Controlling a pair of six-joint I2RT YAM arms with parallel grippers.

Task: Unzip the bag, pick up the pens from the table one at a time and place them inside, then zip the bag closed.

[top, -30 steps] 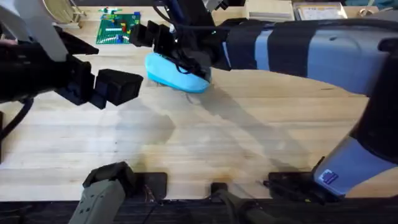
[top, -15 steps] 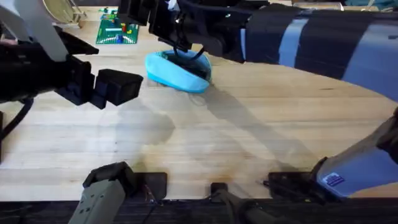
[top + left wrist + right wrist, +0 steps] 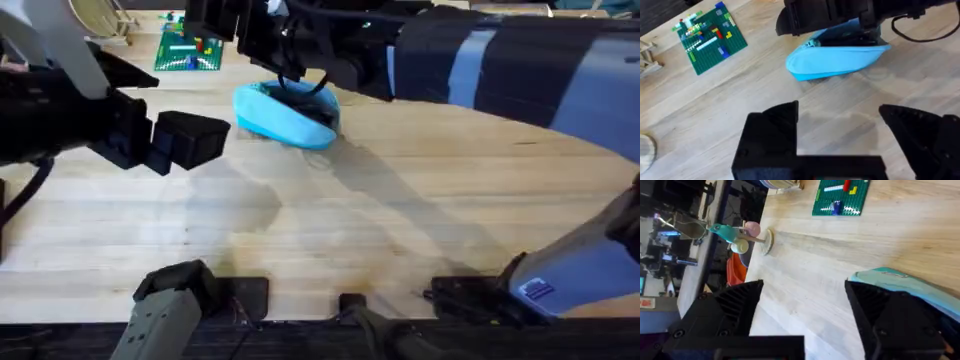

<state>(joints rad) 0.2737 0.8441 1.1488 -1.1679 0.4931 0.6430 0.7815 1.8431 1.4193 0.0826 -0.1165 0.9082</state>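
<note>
Overhead: table (image 3: 330, 220) bears bag (image 3: 285, 115) and green brick plate (image 3: 190, 47).

light blue bag (image 3: 285, 115), unzipped, on table (image 3: 330, 220)

Bright, even light; soft shadows on table (image 3: 330, 230); right arm (image 3: 500, 70) blurred near overhead cam.

The bag (image 3: 286, 113) lies on the surface (image 3: 380, 220), toward its far side and a little left of the middle. Behind it and to its left, well apart, lies a brick baseplate (image 3: 190, 46). The right hand (image 3: 262, 35) hangs over the bag's far edge; the left hand (image 3: 170, 140) sits near the bag's left.
</note>
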